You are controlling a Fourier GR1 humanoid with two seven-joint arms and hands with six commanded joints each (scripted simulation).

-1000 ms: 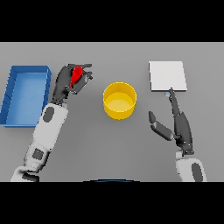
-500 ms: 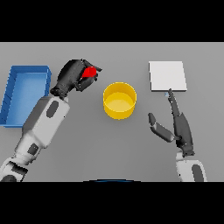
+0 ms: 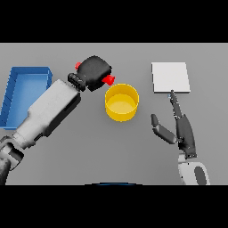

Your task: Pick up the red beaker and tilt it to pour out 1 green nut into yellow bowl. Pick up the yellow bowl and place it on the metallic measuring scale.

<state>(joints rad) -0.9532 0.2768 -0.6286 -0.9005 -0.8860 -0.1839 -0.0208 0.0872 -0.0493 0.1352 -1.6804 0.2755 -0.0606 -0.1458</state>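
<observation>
Left robot hand [image 3: 94,71], fingers curled round the red beaker [image 3: 107,79], held above the bench [image 3: 89,151] just beside the yellow bowl's [image 3: 121,103] rim; the hand hides most of the beaker. Right robot hand [image 3: 180,129] rests open, fingers straight, below the metallic measuring scale [image 3: 170,77]. Bare bench separates bowl and scale. Blue tray [image 3: 26,75] at left edge.

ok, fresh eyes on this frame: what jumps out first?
The left hand gripping the red beaker, held beside the rim of the yellow bowl at the table's centre. Then the blue bin on the far left and the pale square scale at upper right, the open right hand below it.
</observation>
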